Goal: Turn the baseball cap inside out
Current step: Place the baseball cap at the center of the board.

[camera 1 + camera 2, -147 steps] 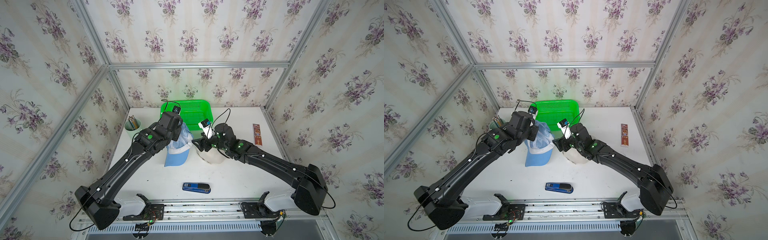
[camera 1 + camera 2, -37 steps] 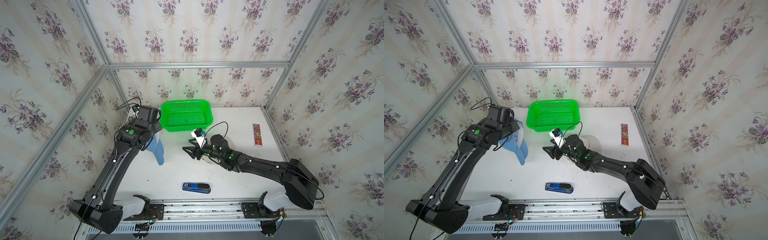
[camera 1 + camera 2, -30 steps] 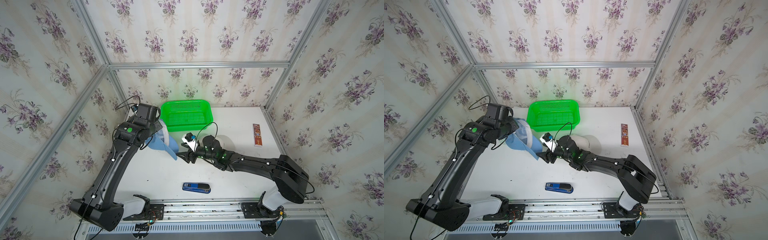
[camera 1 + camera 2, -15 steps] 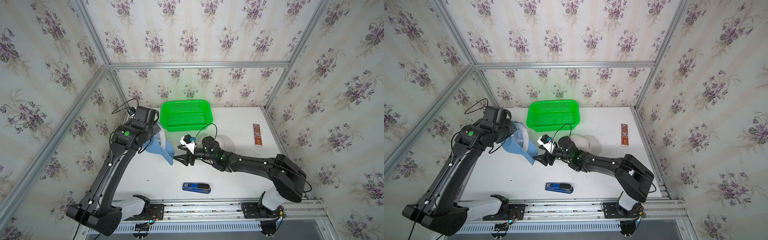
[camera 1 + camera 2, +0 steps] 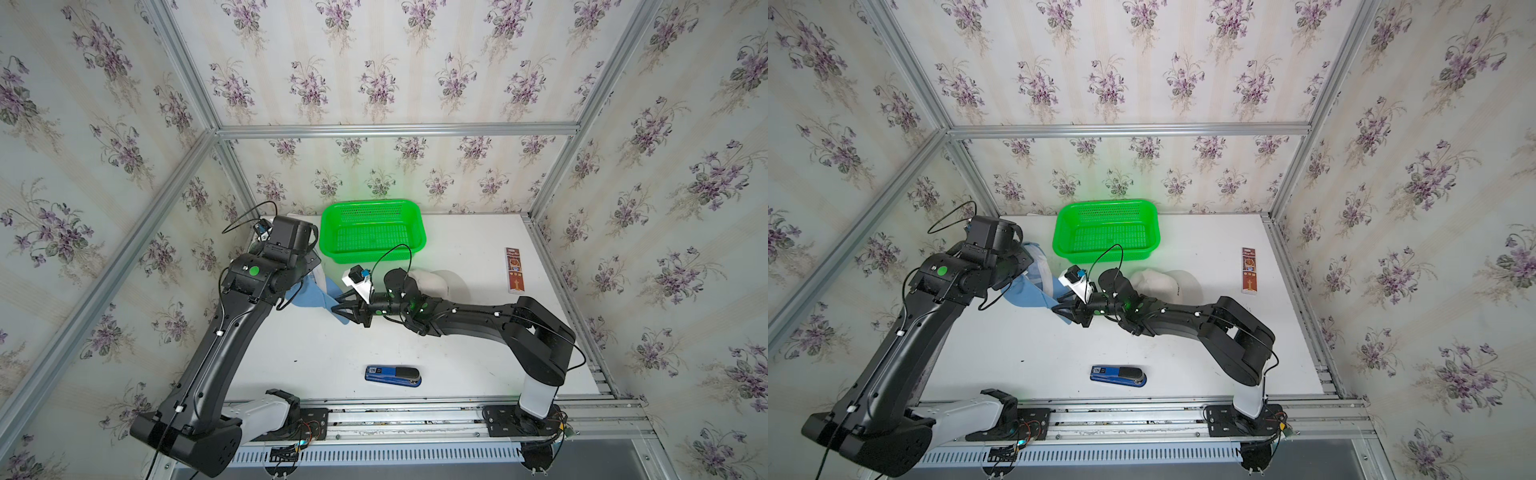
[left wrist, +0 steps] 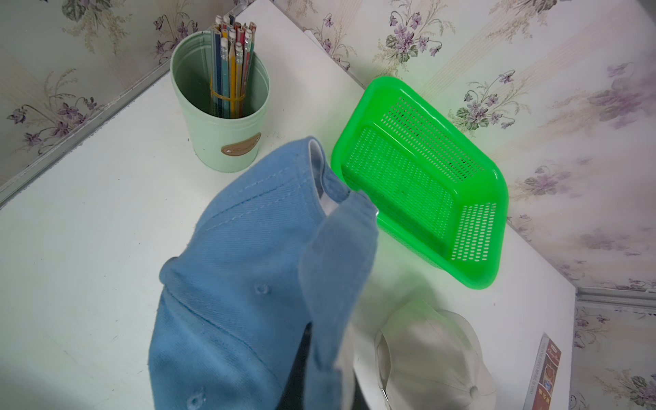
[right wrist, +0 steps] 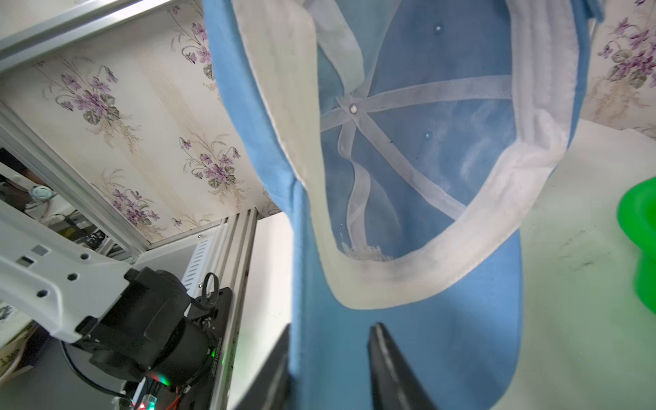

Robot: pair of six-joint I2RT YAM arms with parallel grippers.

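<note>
blue cap hangs between two arms

the white table [image 5: 457, 249] fills the floor of the papered booth; the left arm [image 5: 232, 332] rises from the near rail to the table's far left part; the right arm [image 5: 478, 316] lies low across the middle and reaches toward it; a green basket [image 5: 332, 232] sits at the back.

the cap [image 5: 316, 297], blue, hangs under the left wrist, just beside the basket's near left corner; it is right side out: the left wrist view shows its blue outside, and the right wrist view looks up into its white band and seam tape; the brim [image 7: 426, 337] hangs lowest, toward the right arm; whether its tip touches the table i cannot tell.

a white cap [image 5: 432, 280] lies on the table behind the right wrist, apart from the blue one; a mint cup [image 6: 220, 142] of pencils [image 6: 230, 71] stands at the far left by the wall; a blue stapler [image 5: 392, 376] lies near the front edge, well apart; a card [image 5: 514, 270] lies by the right edge.

the left gripper [image 6: 300, 358] is closed tight on the cap's cloth, mostly hidden by folds; the right gripper [image 5: 343, 309] has its fingers [image 7: 387, 362] drawn close on either side of the brim's edge; whether they pinch it i cannot tell.
</note>
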